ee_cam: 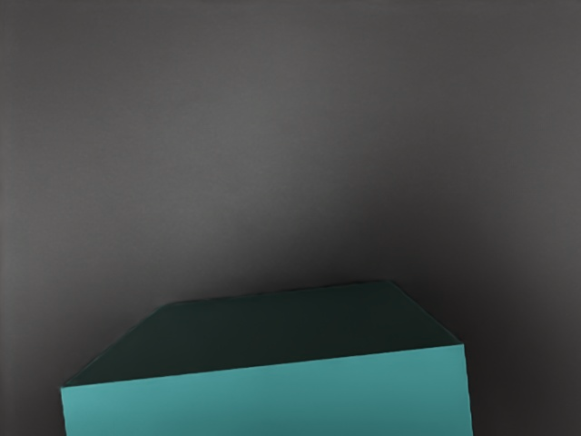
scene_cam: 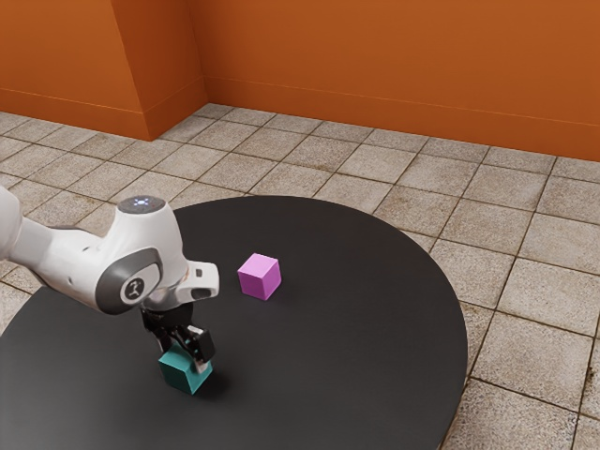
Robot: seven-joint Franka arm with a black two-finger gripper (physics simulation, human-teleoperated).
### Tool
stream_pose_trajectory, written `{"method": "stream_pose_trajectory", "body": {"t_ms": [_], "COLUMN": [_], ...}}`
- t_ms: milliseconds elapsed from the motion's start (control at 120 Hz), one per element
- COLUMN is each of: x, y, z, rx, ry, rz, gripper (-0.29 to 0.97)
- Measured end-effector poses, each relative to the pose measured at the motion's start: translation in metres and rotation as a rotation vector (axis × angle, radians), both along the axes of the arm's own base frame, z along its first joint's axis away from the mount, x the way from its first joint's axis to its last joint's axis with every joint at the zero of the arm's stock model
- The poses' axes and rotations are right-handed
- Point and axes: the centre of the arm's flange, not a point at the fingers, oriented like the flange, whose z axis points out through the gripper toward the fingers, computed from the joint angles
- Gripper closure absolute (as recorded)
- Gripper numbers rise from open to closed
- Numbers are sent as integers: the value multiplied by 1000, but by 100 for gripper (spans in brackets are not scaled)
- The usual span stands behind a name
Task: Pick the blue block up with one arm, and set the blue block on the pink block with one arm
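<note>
There are two blocks and one arm: a single blue block (scene_cam: 185,375), teal in shade, a single pink block (scene_cam: 260,276), and one white arm (scene_cam: 112,258) ending in a black claw (scene_cam: 184,349). In the exterior view the claw hangs straight down onto the top of the blue block, which sits low on the round black counter (scene_cam: 356,328) near its middle, toward the exterior view's left. Whether the claw is clamped on that block or merely spread over it cannot be told. The pink block rests on the counter by itself, apart from the blue one, farther back and toward the exterior view's right. The exterior view gives the whole layout, both blocks, the arm and the room. The wrist view adds a close look at the blue block (ee_cam: 272,391) just under the hand, one face lit teal and the adjoining face in deep shadow, with bare dark counter (ee_cam: 272,136) beyond it. The counter stands on a floor (scene_cam: 394,169) of beige stone tiles, backed by orange walls (scene_cam: 394,56).
</note>
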Motion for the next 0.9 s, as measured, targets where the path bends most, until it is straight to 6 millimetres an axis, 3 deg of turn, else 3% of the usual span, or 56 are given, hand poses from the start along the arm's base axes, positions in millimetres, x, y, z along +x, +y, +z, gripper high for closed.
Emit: {"method": "stream_pose_trajectory", "body": {"t_ms": [283, 633, 775, 900], "x": [0, 3, 23, 59], "y": [0, -1, -2, -4], "z": [0, 11, 43, 92], "rx": [0, 8, 9, 8], "ry": [0, -19, -63, -119], "rz": [-1, 1, 6, 10], "gripper": [24, 34, 35, 34]}}
